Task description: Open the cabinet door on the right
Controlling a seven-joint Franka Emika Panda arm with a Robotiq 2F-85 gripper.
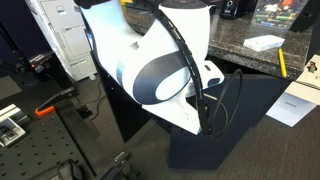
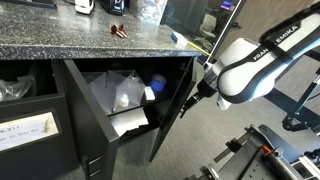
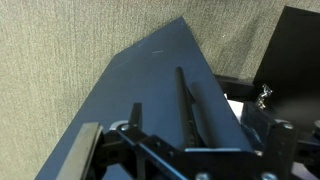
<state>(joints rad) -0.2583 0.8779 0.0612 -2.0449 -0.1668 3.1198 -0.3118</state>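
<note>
1. Wrist view: the gripper (image 3: 186, 150) sits at the bottom edge, right over the short black bar handle (image 3: 189, 104) of the cabinet door (image 3: 140, 90). Its jaws are spread, not closed on the bar.
2. In an exterior view the gripper (image 2: 198, 92) is at the outer edge of the cabinet door (image 2: 172, 112), which is swung well out from the cabinet (image 2: 62, 110), leaving the right compartment open.
3. Inside that compartment lie a crumpled white plastic bag (image 2: 120, 95), a blue rounded item (image 2: 157, 85) behind it and a flat white piece (image 2: 130, 122) below.
4. The other door (image 2: 28, 100) is also open, and the panel to its left carries a white label (image 2: 25, 130).
5. On the speckled granite countertop (image 2: 70, 38) lie small reddish-brown bits (image 2: 118, 30).
6. In an exterior view the white robot arm (image 1: 150, 60) fills the foreground and hides most of the cabinet; the open cabinet door (image 1: 235, 115) shows beneath it, with black cables (image 1: 205, 95) hanging in front.
7. A white booklet (image 1: 263, 42) and a yellow pencil (image 1: 282, 62) lie on the counter; a white appliance-like unit (image 1: 62, 40) stands beside the cabinet.
</note>
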